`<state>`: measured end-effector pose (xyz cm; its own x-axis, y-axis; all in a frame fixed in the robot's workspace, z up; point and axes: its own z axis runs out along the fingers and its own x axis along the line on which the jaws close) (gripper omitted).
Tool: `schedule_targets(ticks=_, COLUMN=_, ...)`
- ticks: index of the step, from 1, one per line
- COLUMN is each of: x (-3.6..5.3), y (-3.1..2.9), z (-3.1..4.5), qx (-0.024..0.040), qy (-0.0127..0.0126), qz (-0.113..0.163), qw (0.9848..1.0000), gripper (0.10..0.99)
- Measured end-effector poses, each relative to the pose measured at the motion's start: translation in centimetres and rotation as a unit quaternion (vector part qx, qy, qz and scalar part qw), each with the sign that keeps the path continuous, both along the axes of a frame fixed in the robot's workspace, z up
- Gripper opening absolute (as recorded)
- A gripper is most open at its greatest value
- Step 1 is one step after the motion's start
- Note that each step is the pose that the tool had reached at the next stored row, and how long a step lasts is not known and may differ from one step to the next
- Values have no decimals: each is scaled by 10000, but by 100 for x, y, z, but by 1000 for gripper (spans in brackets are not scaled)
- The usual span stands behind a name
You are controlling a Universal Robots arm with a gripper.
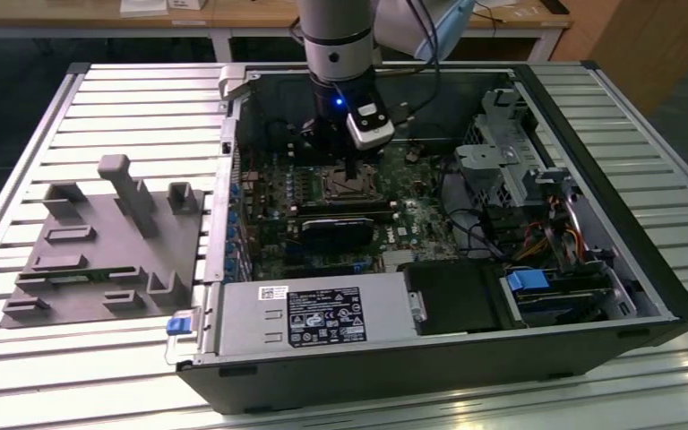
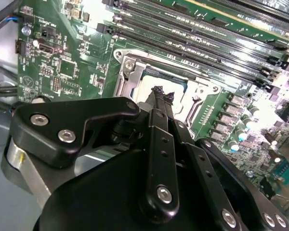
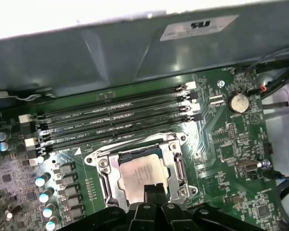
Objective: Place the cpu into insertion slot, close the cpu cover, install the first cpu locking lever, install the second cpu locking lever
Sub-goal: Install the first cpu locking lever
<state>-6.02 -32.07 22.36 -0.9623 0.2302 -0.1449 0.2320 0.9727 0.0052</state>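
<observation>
Cpu: you have the cpu (image 3: 143,172) seated in the slot (image 3: 104,177), mid-motherboard (image 3: 226,139).
Cover: the cover (image 3: 175,166) looks down over it.
Levers: you cannot tell whether they are latched.
Gripper: your gripper (image 3: 153,189) hovers over the chip's edge, fingers pressed together, holding nothing.

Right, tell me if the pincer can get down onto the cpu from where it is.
Probably yes. The pincer hangs directly above the cpu, which sits in the insertion slot with the cover framing it. Nothing lies between the tips and the chip's bare metal top; the memory slots stand off to one side.
</observation>
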Motion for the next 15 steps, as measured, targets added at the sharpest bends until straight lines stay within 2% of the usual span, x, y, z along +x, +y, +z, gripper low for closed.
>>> schedule_targets(ticks=7, x=0, y=0, z=137, qx=0, qy=0, qz=26, qw=10000, gripper=102)
schedule_targets(ticks=12, x=1, y=0, z=139, qx=1, qy=3, qz=27, qw=10000, gripper=102)
schedule_targets(ticks=13, x=8, y=0, z=139, qx=0, qy=51, qz=29, qw=10000, gripper=102)
schedule_targets(ticks=14, x=16, y=0, z=138, qx=0, qy=126, qz=28, qw=9999, gripper=102)
schedule_targets(ticks=15, x=21, y=0, z=138, qx=0, qy=189, qz=27, qw=9998, gripper=102)
